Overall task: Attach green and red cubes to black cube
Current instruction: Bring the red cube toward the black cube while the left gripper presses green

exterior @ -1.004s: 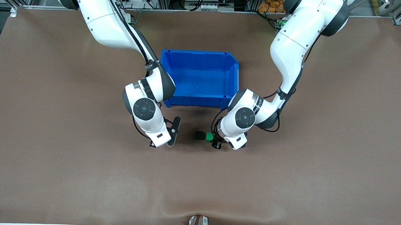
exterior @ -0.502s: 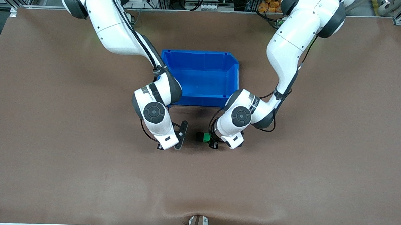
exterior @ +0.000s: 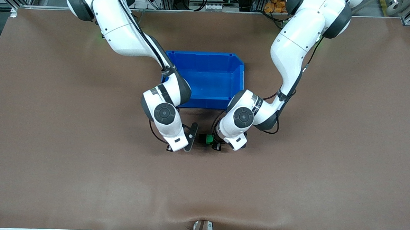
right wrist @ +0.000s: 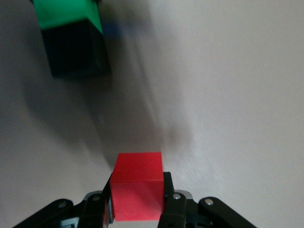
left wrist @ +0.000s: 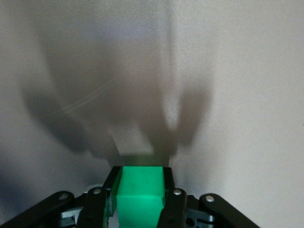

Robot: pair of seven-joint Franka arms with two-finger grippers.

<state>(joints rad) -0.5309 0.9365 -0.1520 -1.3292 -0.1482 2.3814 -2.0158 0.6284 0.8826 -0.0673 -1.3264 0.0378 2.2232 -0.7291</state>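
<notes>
My left gripper (exterior: pixel 213 142) is shut on the green cube (exterior: pixel 209 139), low over the table nearer to the front camera than the blue bin. In the left wrist view the green cube (left wrist: pixel 140 190) sits between the two fingers (left wrist: pixel 167 187). The black cube (exterior: pixel 202 138) touches the green cube's face toward the right arm's end. My right gripper (exterior: pixel 190 139) is shut on the red cube (right wrist: pixel 137 185), a short gap from the black cube (right wrist: pixel 76 47). The red cube is hidden in the front view. The green cube (right wrist: pixel 66 12) also shows in the right wrist view.
The blue bin (exterior: pixel 239 78) stands open at the table's middle, just farther from the front camera than both grippers. Bare brown table surface (exterior: pixel 85 165) lies all round.
My right gripper has moved with the red cube toward the black cube. My left gripper still holds the green cube against the black cube. The gap between the grippers has shrunk.
</notes>
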